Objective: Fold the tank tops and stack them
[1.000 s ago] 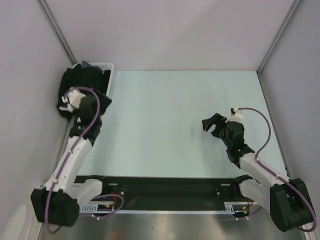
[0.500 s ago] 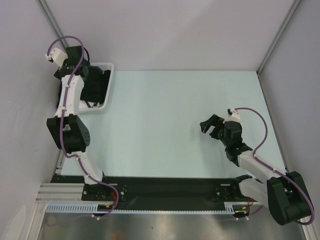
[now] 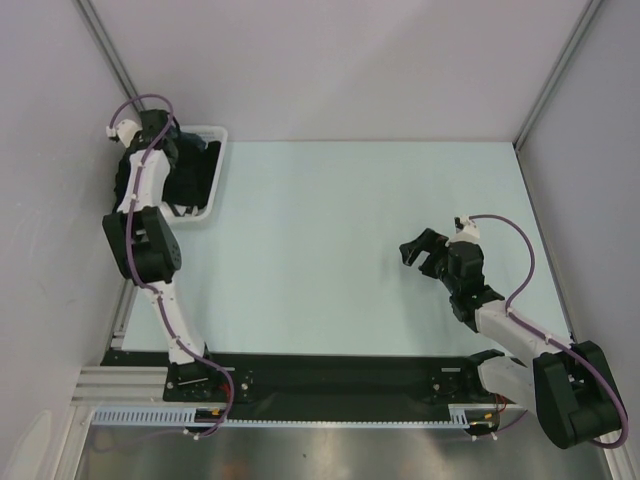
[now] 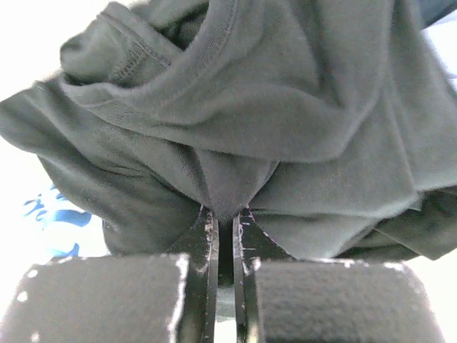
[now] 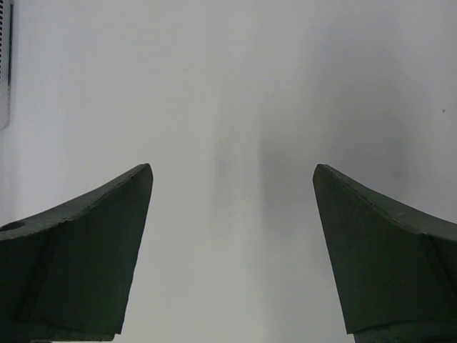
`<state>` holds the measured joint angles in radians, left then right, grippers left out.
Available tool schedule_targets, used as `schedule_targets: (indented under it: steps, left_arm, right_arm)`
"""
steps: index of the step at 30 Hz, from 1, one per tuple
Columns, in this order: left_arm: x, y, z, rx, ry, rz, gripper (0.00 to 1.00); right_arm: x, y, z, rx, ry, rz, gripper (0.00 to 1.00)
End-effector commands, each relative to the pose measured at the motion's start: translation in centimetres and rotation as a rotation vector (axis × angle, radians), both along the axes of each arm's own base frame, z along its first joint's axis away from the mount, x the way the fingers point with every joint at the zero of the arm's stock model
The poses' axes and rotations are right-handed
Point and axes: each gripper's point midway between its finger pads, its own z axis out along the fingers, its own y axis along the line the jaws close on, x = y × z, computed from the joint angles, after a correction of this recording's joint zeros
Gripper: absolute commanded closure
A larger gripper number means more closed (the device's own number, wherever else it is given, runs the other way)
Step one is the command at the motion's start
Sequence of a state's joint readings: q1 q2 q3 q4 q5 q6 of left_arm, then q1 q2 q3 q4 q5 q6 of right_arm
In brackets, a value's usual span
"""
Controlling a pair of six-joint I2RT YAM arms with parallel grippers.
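The black tank top point(image 4: 285, 107) lies crumpled in a white bin point(image 3: 216, 137) at the table's back left corner; in the top view it shows as dark cloth point(image 3: 202, 172). My left gripper point(image 4: 226, 213) reaches down into the bin and is shut on a pinched fold of that black cloth; in the top view the left gripper point(image 3: 183, 165) is partly hidden by its own arm. A sliver of bluish cloth point(image 4: 437, 10) shows behind it; I cannot tell if it is the other tank top. My right gripper point(image 3: 424, 250) hovers open over bare table, nothing between its fingers point(image 5: 86, 243).
A white cloth with a blue print point(image 4: 53, 214) shows under the black cloth. Grey walls close the table point(image 3: 350, 230) on the left, back and right. The right arm's base stands at the near right.
The left arm has stretched up and reached into the bin, and its jaws have shut on the black cloth. The right arm shifted slightly and stays open.
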<state>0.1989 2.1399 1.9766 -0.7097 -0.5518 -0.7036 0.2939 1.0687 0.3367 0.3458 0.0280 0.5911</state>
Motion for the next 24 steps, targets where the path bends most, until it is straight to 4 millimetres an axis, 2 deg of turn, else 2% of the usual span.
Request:
schedule_targets:
  steps: [1,2,3,4,5,6,7,8,9,10,11,12,13,14,15,19,23,24]
  left_arm:
    - [-1.4,-0.2,11.4,0.120,-0.185,0.008,1.00]
    - [-1.5,-1.6,13.2,0.133,-0.225,-0.011,1.00]
    - [-2.9,-2.4,16.1,0.147,-0.287,-0.013,1.00]
    - [-3.4,-3.3,17.4,0.147,-0.323,-0.023,1.00]
    - [-3.4,-5.1,18.8,0.135,-0.387,-0.045,1.00]
    - [-4.3,-6.2,18.7,0.124,-0.401,-0.060,1.00]
    - [-5.6,-7.3,22.9,0.129,-0.534,-0.075,1.00]
    - [-6.4,-10.1,22.9,0.128,-0.545,-0.133,1.00]
    - [-7.5,-11.1,24.3,0.137,-0.589,-0.145,1.00]
    - [-10.9,-11.7,28.3,0.148,-0.699,-0.139,1.00]
    - [-12.1,-14.0,30.7,0.147,-0.788,-0.197,1.00]
    - [-13.3,-15.3,30.3,0.151,-0.805,-0.237,1.00]
    - [-20.6,-18.2,36.2,0.113,-1.084,-0.364,1.00]
    - [-22.2,-18.5,37.4,0.101,-1.144,-0.390,1.00]
    - [-24.8,-18.4,39.2,0.093,-1.221,-0.401,1.00]
    - [-26.9,-17.9,41.4,0.102,-1.265,-0.418,1.00]
    - [-26.4,-18.7,42.5,0.136,-1.256,-0.475,1.00]
    - [-25.8,-18.8,42.1,0.146,-1.234,-0.467,1.00]
  right_arm:
    - [1.2,0.7,2.5,0.011,-0.071,0.017,0.00]
    - [1.2,0.7,2.5,0.011,-0.071,0.016,0.00]
    - [1.2,0.7,2.5,0.011,-0.071,0.016,0.00]
    - [1.2,0.8,2.5,0.013,-0.071,0.022,0.00]
    - [1.2,0.8,2.5,0.013,-0.071,0.022,0.00]
    - [1.2,0.8,2.5,0.012,-0.068,0.023,0.00]
    - [1.2,0.8,2.5,0.013,-0.068,0.023,0.00]
    - [1.2,0.8,2.4,0.011,-0.065,0.024,0.00]
    - [1.2,0.8,2.3,0.005,-0.065,0.024,0.00]
    - [1.1,0.7,2.3,0.003,-0.064,0.021,0.00]
    - [1.1,0.5,2.1,-0.001,-0.060,0.016,0.00]
    - [1.1,0.5,2.3,-0.005,-0.065,0.016,0.00]
    - [1.1,0.4,2.4,-0.008,-0.068,0.011,0.00]
    - [1.1,0.3,2.4,-0.008,-0.070,0.008,0.00]
    - [1.1,0.3,2.4,-0.007,-0.071,0.009,0.00]
    - [1.2,0.7,2.3,0.000,-0.066,0.024,0.00]
    - [1.3,0.8,2.3,-0.002,-0.065,0.028,0.00]
    - [1.3,0.8,2.3,-0.002,-0.066,0.027,0.00]
